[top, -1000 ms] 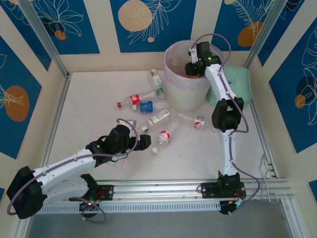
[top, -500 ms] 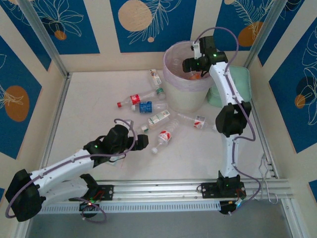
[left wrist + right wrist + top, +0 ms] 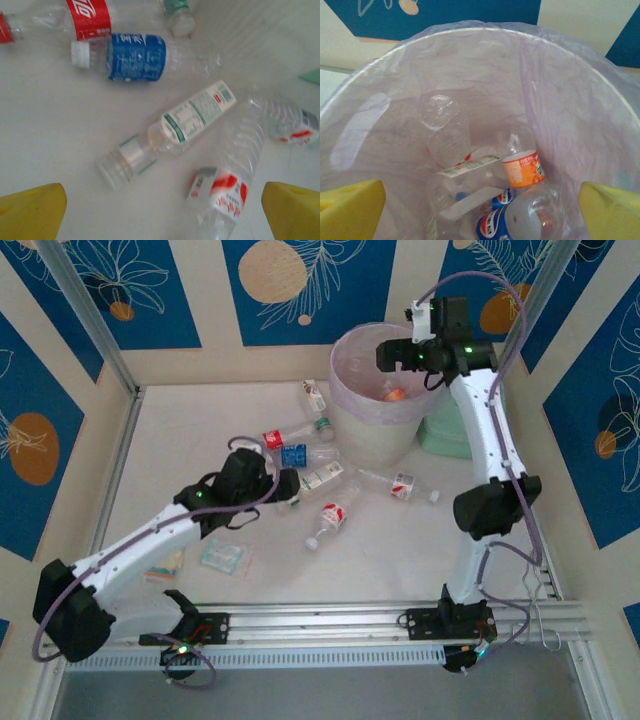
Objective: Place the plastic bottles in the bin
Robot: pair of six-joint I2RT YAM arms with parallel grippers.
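both jaws are wide and empty. the left gripper (image 3: 162, 212) might bump the white-label bottle (image 3: 195, 115) so it rolls away.

Left arm stretched low and forward, left gripper (image 3: 288, 484) jaws wide apart, empty. Right arm raised tall, right gripper (image 3: 388, 355) angled down, jaws wide apart, empty

White table (image 3: 190, 430), scattered plastic bottles (image 3: 331, 514), bin (image 3: 375, 432), green case (image 3: 452, 436), clear packet (image 3: 222, 557)

walls (image 3: 150, 290): blue-and-cream panels (leaf and orange-disc prints) | tabletop (image 3: 190, 430): white | near edge: aluminium rail (image 3: 330, 615)
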